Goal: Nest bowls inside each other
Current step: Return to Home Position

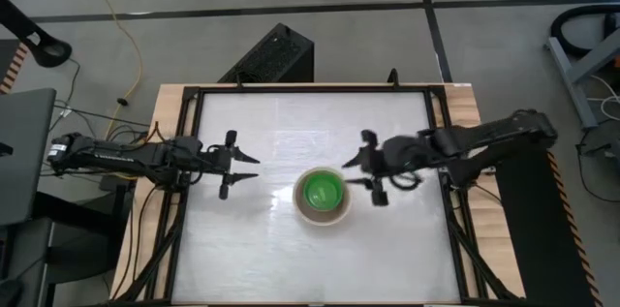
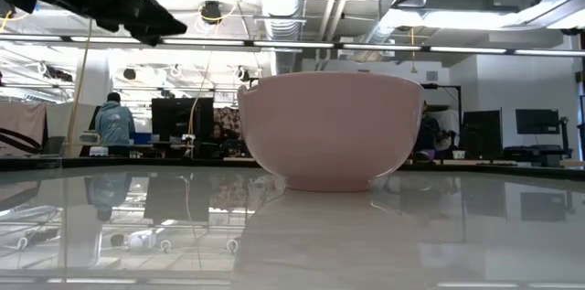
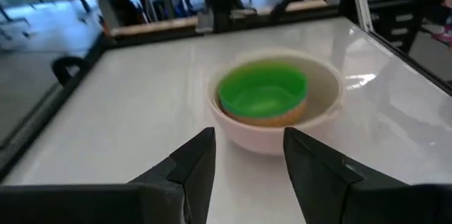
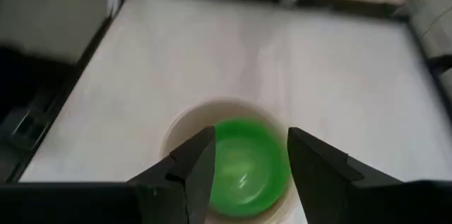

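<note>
A bright green bowl (image 1: 321, 192) sits inside a larger cream bowl (image 1: 339, 212) a little right of the table's middle. In the left wrist view a beige rim (image 3: 272, 119) shows under the green bowl (image 3: 263, 91), inside the cream bowl (image 3: 275, 139). The low view shows the outer bowl (image 2: 331, 130) resting on its base on the table. My left gripper (image 1: 254, 168) is open, left of the stack and apart from it. My right gripper (image 1: 351, 169) is open, above and just right of the stack; the green bowl (image 4: 244, 167) lies below its fingertips.
A dark frame (image 1: 199, 94) runs around the white tabletop. A black box (image 1: 271, 55) stands on the floor beyond the far edge. Bare tabletop lies on all sides of the stack. A person (image 2: 114, 121) stands in the room behind.
</note>
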{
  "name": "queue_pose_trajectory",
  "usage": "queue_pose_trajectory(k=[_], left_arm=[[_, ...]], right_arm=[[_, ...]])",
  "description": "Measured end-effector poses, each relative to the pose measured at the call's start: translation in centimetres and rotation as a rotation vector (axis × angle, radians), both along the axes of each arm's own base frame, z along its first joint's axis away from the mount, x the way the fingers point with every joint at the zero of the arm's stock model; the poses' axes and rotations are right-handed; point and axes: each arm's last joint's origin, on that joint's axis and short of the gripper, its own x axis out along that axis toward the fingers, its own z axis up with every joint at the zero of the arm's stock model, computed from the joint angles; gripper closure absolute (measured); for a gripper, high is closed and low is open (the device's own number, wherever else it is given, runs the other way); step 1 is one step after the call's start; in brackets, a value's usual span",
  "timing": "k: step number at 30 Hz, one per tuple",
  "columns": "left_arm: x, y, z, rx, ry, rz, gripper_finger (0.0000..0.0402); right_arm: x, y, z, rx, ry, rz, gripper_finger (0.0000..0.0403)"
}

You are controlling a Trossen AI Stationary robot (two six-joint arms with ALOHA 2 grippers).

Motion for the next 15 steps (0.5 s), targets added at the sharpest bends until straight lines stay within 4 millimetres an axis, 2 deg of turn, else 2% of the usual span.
queue_pose_trajectory(k=[7, 15], left_arm=[[-0.6, 0.5, 1.0, 0.055, -0.081, 0.067, 0.0244], [-1.8, 2.3, 1.6, 0.027, -0.125, 0.206, 0.0244]], right_arm=[[-4.8, -3.5, -3.5, 0.029, -0.243, -0.103, 0.0210], [-8.1, -6.3, -8.9, 0.071, -0.372, -0.250, 0.0210]])
